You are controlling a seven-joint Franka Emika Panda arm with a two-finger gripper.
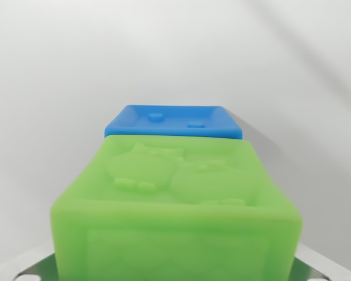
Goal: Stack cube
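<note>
Filling the lower half of the wrist view, a green cube (178, 205) sits closest to the lens, soft-looking and slightly translucent like moulded rubber or silicone, with rounded edges and a matte sheen. Its upper face carries raised relief figures with rounded, bulbous forms, and its near face shows a recessed panel with faint diagonal lines. Metal gripper (176, 270) parts show as pale grey slivers at both bottom corners, flanking the green cube; whether the jaws actually press on it cannot be told from this angle. Beyond the green cube's far edge, a blue cube (173, 122) of the same rubbery material shows, with small raised bumps on its top. Behind both spreads a plain white surface (76, 64), smooth and softly shadowed.
</note>
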